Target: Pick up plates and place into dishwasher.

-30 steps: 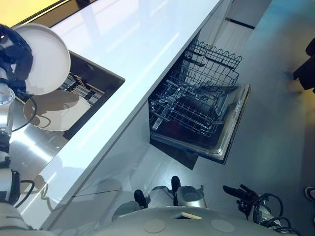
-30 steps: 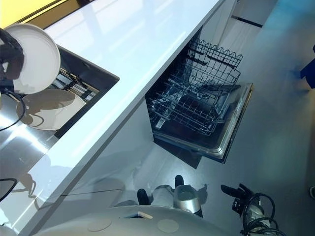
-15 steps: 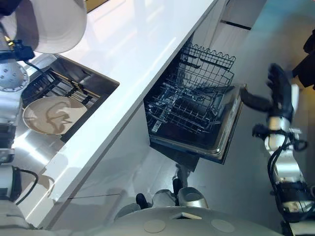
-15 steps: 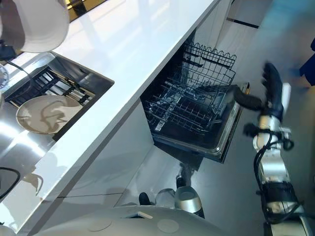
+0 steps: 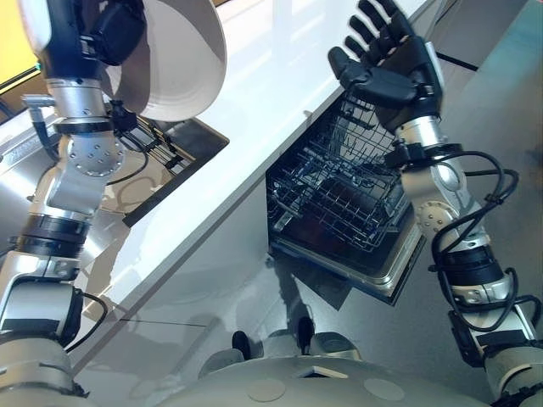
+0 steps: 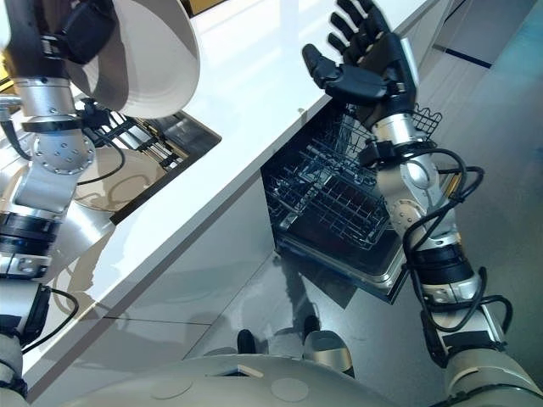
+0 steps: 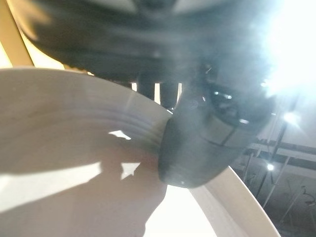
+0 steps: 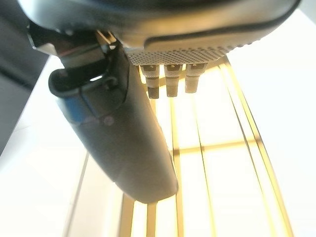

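Cropped and covered
The held plate (image 5: 182, 59) overruns the top edge; the left arm (image 6: 51, 182) hides much of the second plate (image 6: 127, 180).

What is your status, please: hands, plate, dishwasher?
Left hand shut on plate, held up over the counter. Right hand open, up above the dishwasher. Dishwasher open, rack pulled out.

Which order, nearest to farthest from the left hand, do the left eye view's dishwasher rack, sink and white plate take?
1. white plate: pinched in the left hand, held up at the robot's left.
2. sink: lower, beside that arm.
3. dishwasher rack: farthest, under the counter, to the right.
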You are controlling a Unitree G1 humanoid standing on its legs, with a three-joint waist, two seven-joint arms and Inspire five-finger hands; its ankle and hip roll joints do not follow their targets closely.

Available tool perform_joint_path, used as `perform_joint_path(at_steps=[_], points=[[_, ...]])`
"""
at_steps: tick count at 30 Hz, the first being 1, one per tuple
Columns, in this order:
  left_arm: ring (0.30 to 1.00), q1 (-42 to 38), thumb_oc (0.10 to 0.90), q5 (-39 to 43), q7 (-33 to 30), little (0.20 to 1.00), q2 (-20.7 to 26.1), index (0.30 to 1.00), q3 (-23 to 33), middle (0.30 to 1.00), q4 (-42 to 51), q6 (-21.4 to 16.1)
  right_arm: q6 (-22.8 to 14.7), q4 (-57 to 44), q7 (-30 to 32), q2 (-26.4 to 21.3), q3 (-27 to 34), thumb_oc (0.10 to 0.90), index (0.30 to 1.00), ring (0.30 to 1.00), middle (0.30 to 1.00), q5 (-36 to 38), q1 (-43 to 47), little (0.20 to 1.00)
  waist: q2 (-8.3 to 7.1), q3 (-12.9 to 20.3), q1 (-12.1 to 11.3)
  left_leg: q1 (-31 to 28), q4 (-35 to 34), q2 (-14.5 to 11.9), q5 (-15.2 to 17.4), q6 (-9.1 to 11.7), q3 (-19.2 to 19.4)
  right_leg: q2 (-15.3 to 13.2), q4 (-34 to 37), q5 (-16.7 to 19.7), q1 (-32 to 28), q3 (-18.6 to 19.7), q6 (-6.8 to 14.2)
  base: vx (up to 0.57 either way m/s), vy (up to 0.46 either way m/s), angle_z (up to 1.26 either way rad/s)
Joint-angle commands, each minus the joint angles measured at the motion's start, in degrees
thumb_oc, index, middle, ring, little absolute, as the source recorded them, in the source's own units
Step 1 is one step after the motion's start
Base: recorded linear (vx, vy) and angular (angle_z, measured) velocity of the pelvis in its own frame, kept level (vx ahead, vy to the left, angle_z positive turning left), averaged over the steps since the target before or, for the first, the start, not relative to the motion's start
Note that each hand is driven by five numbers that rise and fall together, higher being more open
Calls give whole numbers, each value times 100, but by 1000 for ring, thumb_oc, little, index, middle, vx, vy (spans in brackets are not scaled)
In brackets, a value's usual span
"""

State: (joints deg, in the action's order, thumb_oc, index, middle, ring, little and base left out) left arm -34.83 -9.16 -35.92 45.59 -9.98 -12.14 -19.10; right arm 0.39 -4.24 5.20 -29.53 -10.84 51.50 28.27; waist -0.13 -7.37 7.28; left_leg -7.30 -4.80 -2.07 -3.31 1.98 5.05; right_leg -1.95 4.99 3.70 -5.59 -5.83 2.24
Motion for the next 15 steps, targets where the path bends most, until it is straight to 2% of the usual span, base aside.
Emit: perform_joint_path(at_steps=[1,7,15], points=[[300,-793,100,-181,-477,200,149,300,-97,300,24,-400,-122,-506,-70,244,-54,800,900,900,900,779,631,900,-44,797,-13,286,107,49,260,56,46,247,-936,-848,242,-222,243,-27,-34,6],[300,-1071,100,-148,-572,200,-97,300,-451,300,49,-350,-23,-564,157,641,-378,800,900,900,900,1251,865,900,-68,827,-7,313,104,48,229,54,42,242,-889,-794,265,-231,234,-23,-14,4],[300,-1334,100,-83,-406,200,-494,300,-801,300,236,-101,-63,-510,446,1000,-671,800,900,900,900,1113,1131,900,-92,833,-17,323,88,74,203,48,31,222,-828,-732,271,-220,247,-11,4,4]])
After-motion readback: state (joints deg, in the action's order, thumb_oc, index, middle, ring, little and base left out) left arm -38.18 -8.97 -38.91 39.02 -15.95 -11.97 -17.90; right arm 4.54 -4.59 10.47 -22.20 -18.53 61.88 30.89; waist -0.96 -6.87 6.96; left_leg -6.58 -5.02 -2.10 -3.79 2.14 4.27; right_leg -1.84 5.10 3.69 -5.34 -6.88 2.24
